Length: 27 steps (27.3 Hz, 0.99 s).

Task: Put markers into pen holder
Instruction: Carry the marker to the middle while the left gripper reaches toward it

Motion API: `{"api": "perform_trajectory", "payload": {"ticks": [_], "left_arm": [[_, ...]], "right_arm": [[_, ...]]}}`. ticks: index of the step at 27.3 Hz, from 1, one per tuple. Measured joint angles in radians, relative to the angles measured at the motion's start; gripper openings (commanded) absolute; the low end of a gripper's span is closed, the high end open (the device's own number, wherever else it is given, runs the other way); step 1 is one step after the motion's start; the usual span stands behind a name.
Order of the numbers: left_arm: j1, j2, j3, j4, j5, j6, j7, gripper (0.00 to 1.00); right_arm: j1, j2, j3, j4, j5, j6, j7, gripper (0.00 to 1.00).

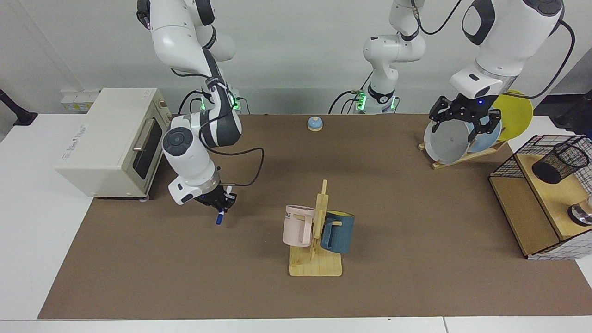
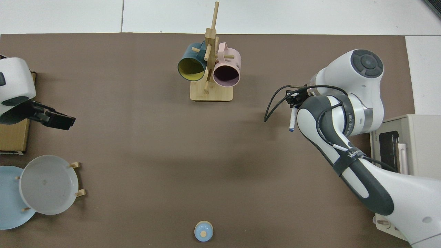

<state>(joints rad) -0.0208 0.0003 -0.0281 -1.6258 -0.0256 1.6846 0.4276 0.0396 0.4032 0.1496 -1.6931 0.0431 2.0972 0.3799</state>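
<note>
The marker [image 1: 220, 217], white with blue ends, hangs tilted a little above the brown mat, and my right gripper [image 1: 221, 202] is shut on its upper part. From above, the marker [image 2: 292, 120] sticks out beneath the right gripper [image 2: 294, 102], left of the arm's wrist. The pen holder [image 1: 560, 162], a black mesh cup, lies tilted on the wooden shelf at the far right of the facing view, out of the top view. My left gripper [image 1: 464, 121] hovers open over the grey plate, far from the marker; it shows at the top view's left edge as the left gripper [image 2: 57, 120].
A wooden mug rack [image 1: 316, 259] with a pink mug [image 1: 297, 225] and a blue mug [image 1: 338, 231] stands mid-table. A toaster oven [image 1: 111, 138] sits beside the right arm. Plates [image 1: 447, 141] lean in a rack by the wire basket frame [image 1: 505, 167]. A small bell [image 1: 315, 123] sits at the back.
</note>
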Motion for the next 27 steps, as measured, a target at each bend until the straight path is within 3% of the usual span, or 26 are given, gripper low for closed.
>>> {"api": "perform_trajectory", "payload": {"ticks": [7, 13, 18, 27], "left_arm": [[-0.001, 0.0, -0.008, 0.0, -0.058, 0.028, 0.214, 1.0], [-0.001, 0.0, -0.009, -0.001, -0.153, 0.028, 0.398, 1.0], [-0.001, 0.0, -0.011, -0.004, -0.243, 0.027, 0.441, 1.0], [-0.002, 0.0, -0.031, -0.037, -0.344, 0.024, 0.46, 1.0]], "right_arm": [[0.038, -0.057, 0.003, 0.112, 0.072, -0.173, 0.189, 0.0], [0.083, -0.076, 0.004, 0.147, 0.184, -0.187, 0.397, 0.0], [0.132, -0.08, 0.005, 0.156, 0.243, -0.187, 0.588, 0.0], [0.235, -0.08, 0.008, 0.182, 0.29, -0.185, 0.927, 0.0]]}}
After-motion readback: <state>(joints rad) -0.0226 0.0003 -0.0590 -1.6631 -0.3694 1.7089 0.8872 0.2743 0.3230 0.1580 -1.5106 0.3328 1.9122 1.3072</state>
